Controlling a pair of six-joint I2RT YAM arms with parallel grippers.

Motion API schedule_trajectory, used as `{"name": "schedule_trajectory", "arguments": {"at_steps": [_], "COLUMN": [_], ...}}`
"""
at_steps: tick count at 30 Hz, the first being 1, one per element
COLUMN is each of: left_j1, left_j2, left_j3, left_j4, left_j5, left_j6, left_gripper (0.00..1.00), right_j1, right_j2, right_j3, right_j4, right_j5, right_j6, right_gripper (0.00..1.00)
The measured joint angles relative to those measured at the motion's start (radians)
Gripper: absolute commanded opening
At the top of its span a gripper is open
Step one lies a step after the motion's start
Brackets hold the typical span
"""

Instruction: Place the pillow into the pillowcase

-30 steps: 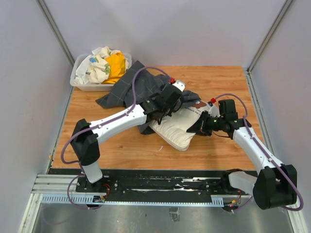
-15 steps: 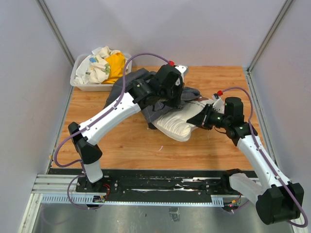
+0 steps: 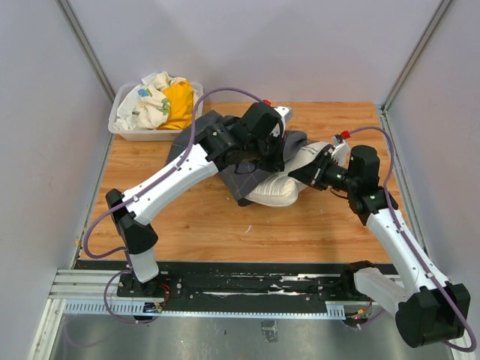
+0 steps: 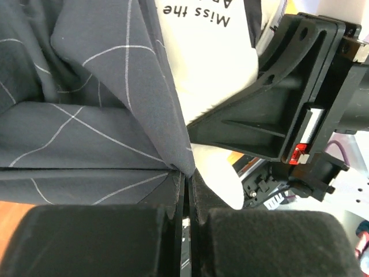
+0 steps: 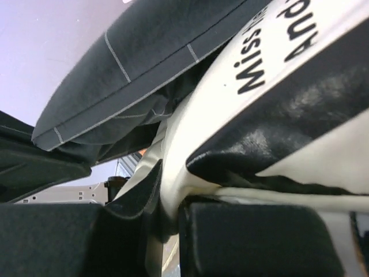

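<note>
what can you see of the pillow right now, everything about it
The pillow is cream-white, soft and plump, with black printed lettering on one face. It is held up above the wooden table, much of it covered by the dark grid-lined pillowcase, its rounded near end sticking out. The right gripper is shut on its edge; the left gripper pinches the pillowcase beside it.

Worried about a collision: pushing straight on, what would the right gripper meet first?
The right gripper, gripping the pillow, would likely meet the pillowcase first; the left gripper sits close behind, depth unclear.
</note>
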Motion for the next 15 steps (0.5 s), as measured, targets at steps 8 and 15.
{"name": "schedule_trajectory", "arguments": {"at_steps": [8,15], "left_j1": [-0.001,-0.01], "left_j2": [0.0,-0.086], "left_j3": [0.005,-0.194], "left_j4": [-0.005,0.056], "left_j5": [0.009,0.064], "left_j6": [-0.018,-0.066], "left_gripper": [0.0,0.0], "right_j1": [0.0,-0.049], "right_j2": [0.03,-0.081], "right_j3": [-0.097,-0.106], "right_j4": [0.013,-0.185], "right_j5": [0.014,0.058], "right_j6": [-0.023,-0.1], "right_gripper": [0.01,0.01]}}
